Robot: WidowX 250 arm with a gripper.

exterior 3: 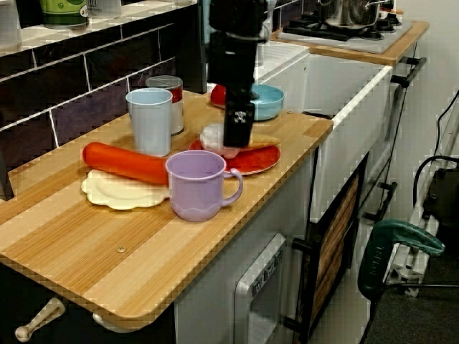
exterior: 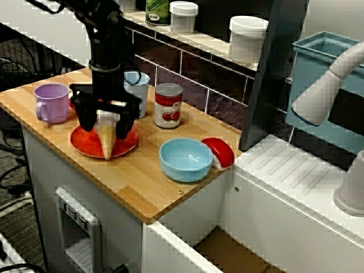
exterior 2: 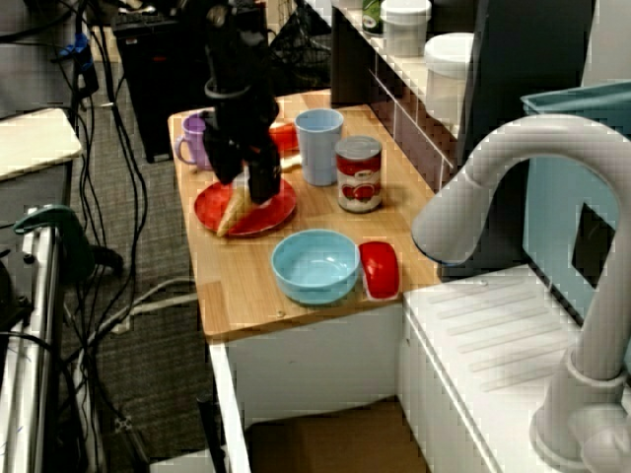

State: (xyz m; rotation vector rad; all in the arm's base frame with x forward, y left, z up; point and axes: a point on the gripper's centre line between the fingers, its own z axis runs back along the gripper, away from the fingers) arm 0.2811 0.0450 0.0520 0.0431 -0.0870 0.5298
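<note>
A toy ice cream cone (exterior: 107,139) with a white scoop lies on a red plate (exterior: 85,145) near the front of the wooden counter, tip pointing to the front edge. My black gripper (exterior: 107,122) reaches straight down over its scoop end, open, one finger on each side of the scoop and both spread wider than it. In the view from the sink side the gripper (exterior 2: 246,182) covers the scoop, with only the cone (exterior 2: 233,212) showing on the plate (exterior 2: 271,215). From the counter's left end, the scoop (exterior 3: 212,136) peeks out beside the gripper (exterior 3: 237,136).
Around the plate stand a purple mug (exterior: 52,102), a light blue cup (exterior: 136,85) and a tomato can (exterior: 168,105). A blue bowl (exterior: 186,159) and a red lid-like piece (exterior: 220,151) sit right. A red-orange sausage (exterior 3: 125,163) lies on a cream plate (exterior 3: 118,192). A faucet (exterior 2: 513,187) rises by the sink.
</note>
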